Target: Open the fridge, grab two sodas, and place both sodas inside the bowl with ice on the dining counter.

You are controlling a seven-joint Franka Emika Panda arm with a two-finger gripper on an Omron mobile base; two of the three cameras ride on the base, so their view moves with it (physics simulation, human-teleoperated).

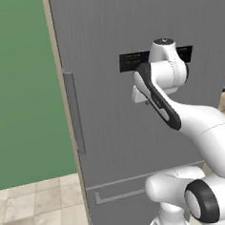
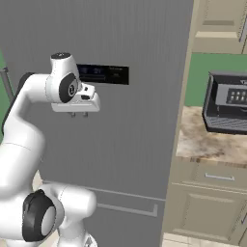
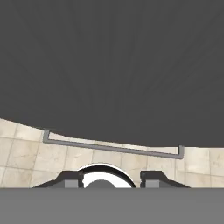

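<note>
Fridge [image 1: 135, 131]: door shut, directly ahead of me; long handle [image 1: 74, 112] on its left edge, well apart from my gripper [image 2: 79, 115]. Gripper: open, holding nothing, pointing down before the door. Risk: reaching sideways for the handle, my elbow may strike the door.

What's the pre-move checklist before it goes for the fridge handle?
1. Fridge door shut, not yet opened: ok.
2. Long vertical handle visible and unobstructed: ok.
3. Pincer empty, nothing between the fingers: ok.
4. Pincer at the handle: not ok; it hangs in front of the door near the display panel, well to the side.
5. Jaws wide enough for the handle: ok, they stand open.
6. Sodas inside: cannot tell.
</note>
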